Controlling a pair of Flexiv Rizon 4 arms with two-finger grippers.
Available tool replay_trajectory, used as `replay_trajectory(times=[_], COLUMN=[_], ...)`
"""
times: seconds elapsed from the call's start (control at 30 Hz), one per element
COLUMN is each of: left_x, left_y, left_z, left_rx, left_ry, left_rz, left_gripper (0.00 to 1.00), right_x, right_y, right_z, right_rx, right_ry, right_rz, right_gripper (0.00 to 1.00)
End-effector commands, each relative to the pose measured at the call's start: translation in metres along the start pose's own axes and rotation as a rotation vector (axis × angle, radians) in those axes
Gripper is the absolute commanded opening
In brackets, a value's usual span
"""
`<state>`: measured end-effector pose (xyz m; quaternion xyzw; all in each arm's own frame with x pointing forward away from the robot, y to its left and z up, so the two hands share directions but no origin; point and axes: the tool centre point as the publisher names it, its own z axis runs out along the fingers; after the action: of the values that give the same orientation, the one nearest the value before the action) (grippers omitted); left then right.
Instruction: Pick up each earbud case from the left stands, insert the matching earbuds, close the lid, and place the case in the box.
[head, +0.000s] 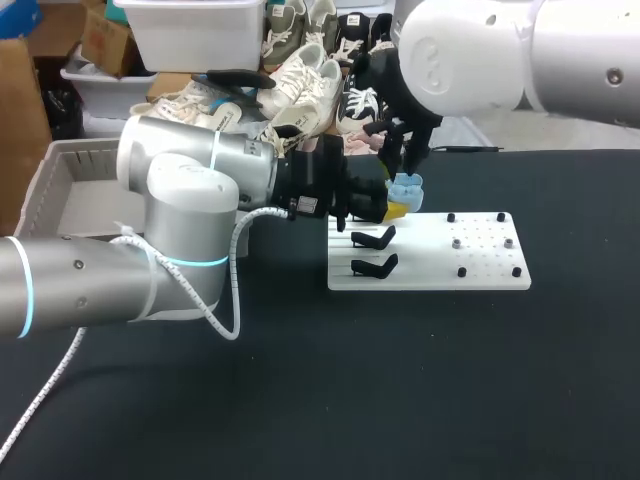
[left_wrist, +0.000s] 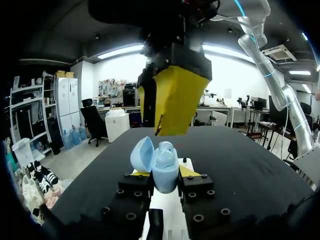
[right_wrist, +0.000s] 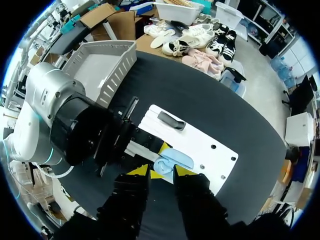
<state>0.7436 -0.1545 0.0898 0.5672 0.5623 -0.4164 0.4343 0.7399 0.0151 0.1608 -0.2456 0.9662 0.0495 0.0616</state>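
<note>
A pale blue earbud case (left_wrist: 165, 167) stands upright with its lid (left_wrist: 141, 152) swung open, and my left gripper (left_wrist: 162, 173) is shut on its lower body. In the head view the case (head: 406, 188) is held just over the far edge of the white stand board (head: 480, 262). My right gripper (head: 408, 160) hangs straight above the open case, its yellow fingers (left_wrist: 175, 100) slightly apart and holding nothing I can see. From the right wrist, the case (right_wrist: 172, 159) shows below my right gripper (right_wrist: 162, 171). Two black stands (head: 375, 238) on the board are bare.
A grey box (head: 70, 180) sits at the table's far left, also visible as the grey box (right_wrist: 107, 60) behind my left arm. The board carries several small black pegs (head: 452, 217). A white cable (head: 225, 300) hangs off my left arm.
</note>
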Motion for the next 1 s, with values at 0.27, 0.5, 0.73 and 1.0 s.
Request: replay_trajectory(times=[0.27, 0.5, 0.73, 1.0], left_x=[0.000, 0.000, 0.000, 0.000], left_y=[-0.001, -0.001, -0.001, -0.001], left_z=[0.000, 0.000, 0.000, 0.000], left_rx=[-0.003, -0.003, -0.003, -0.003], left_ry=[-0.001, -0.001, -0.001, -0.001], left_rz=[0.001, 0.001, 0.001, 0.001], left_gripper=[0.00, 0.00, 0.00, 0.00], right_x=[-0.019, -0.033, -0.030, -0.017], right_y=[-0.033, -0.044, -0.046, -0.043], right_z=[-0.008, 0.012, 0.031, 0.033], right_rx=[0.005, 0.003, 0.005, 0.007], right_ry=[-0.076, -0.039, 0.002, 0.012], right_rz=[0.134, 0.184, 0.197, 0.203], right_gripper=[0.30, 0.30, 0.30, 0.29])
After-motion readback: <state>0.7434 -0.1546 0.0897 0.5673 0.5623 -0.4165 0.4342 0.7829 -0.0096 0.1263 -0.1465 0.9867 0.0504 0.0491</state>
